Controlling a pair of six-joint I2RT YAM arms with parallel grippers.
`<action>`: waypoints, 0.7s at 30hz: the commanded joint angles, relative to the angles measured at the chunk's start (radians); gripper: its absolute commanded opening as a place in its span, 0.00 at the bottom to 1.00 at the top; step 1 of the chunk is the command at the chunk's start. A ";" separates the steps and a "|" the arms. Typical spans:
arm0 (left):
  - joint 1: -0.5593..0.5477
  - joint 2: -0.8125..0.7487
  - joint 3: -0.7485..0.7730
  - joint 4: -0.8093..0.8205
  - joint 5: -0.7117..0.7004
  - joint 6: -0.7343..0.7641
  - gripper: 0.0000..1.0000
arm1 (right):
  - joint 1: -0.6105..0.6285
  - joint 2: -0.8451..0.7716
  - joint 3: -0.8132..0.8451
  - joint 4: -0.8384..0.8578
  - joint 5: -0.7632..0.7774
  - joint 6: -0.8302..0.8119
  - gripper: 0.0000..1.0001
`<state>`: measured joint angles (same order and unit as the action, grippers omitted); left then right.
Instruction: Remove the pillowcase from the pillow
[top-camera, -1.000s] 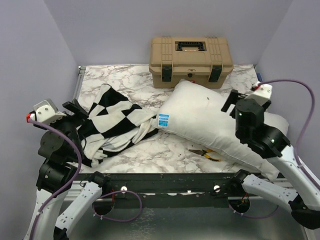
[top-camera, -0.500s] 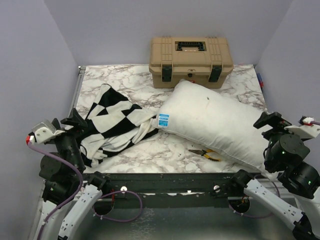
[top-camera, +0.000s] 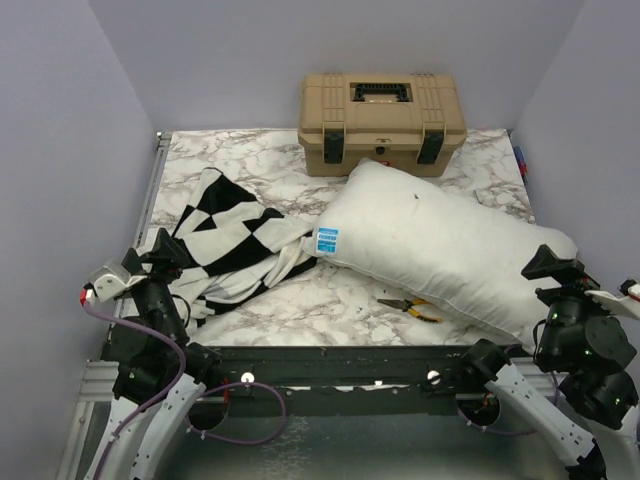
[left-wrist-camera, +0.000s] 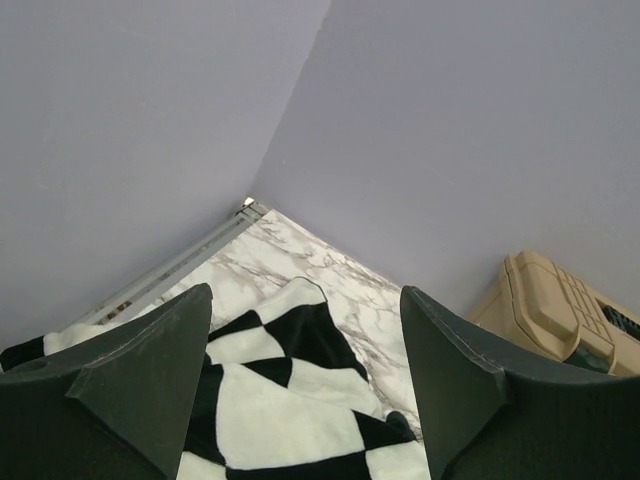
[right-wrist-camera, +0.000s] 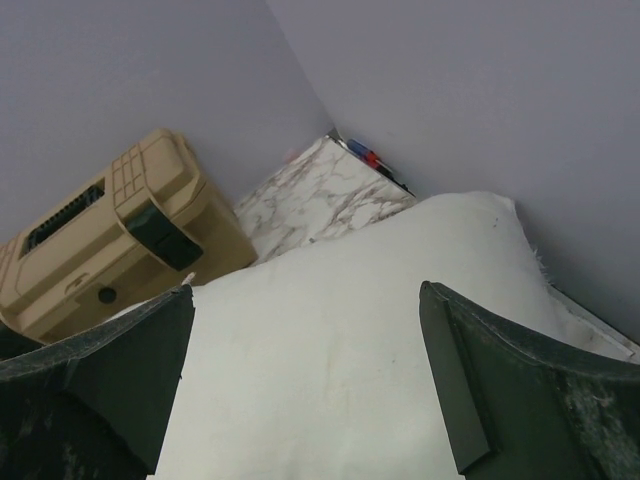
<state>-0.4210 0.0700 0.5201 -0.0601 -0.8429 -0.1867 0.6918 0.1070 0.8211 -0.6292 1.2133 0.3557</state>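
Status: the removal appears complete.

1. The pillowcase (top-camera: 225, 245) lies crumpled on the marble table (top-camera: 250, 160), in the left centre of the overhead view. Its black and white squares are folded over one another. No part of it wraps the pillow (top-camera: 430, 245).
2. The pillow lies bare in the right centre of the frame, running diagonally from the toolbox (top-camera: 382, 120) at the top down to the lower right. Its blue label (top-camera: 327, 240) is exposed at the left corner.
3. The right edge of the pillowcase lies against that left corner. Whether a fold is caught beneath it cannot be determined.
4. A pair of pliers (top-camera: 412, 307) lies on the table, just beside the pillow's lower edge.

Tool state:

- Left gripper (top-camera: 165, 255): lower left of the frame, over the near edge of the pillowcase. Its own camera shows the fingers (left-wrist-camera: 150, 370) spread wide with nothing between them.
- Right gripper (top-camera: 555, 265): lower right of the frame, at the pillow's near right corner. Its fingers (right-wrist-camera: 480, 390) are spread wide and empty, with the pillow beyond them.

Remaining work: judged from this layout, none is essential. At most, the pillowcase could be drawn clear of the pillow's corner.
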 joint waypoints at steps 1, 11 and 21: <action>0.003 -0.025 -0.022 0.057 -0.051 -0.010 0.77 | -0.004 -0.054 -0.034 0.105 0.013 -0.058 1.00; 0.005 -0.056 -0.045 0.057 -0.033 -0.005 0.77 | -0.004 -0.040 -0.012 0.092 0.009 -0.068 1.00; 0.005 -0.056 -0.056 0.089 -0.030 -0.002 0.77 | -0.004 -0.075 -0.017 0.103 0.023 -0.075 1.00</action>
<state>-0.4210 0.0242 0.4755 -0.0006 -0.8642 -0.1871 0.6918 0.0425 0.7998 -0.5446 1.2160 0.2939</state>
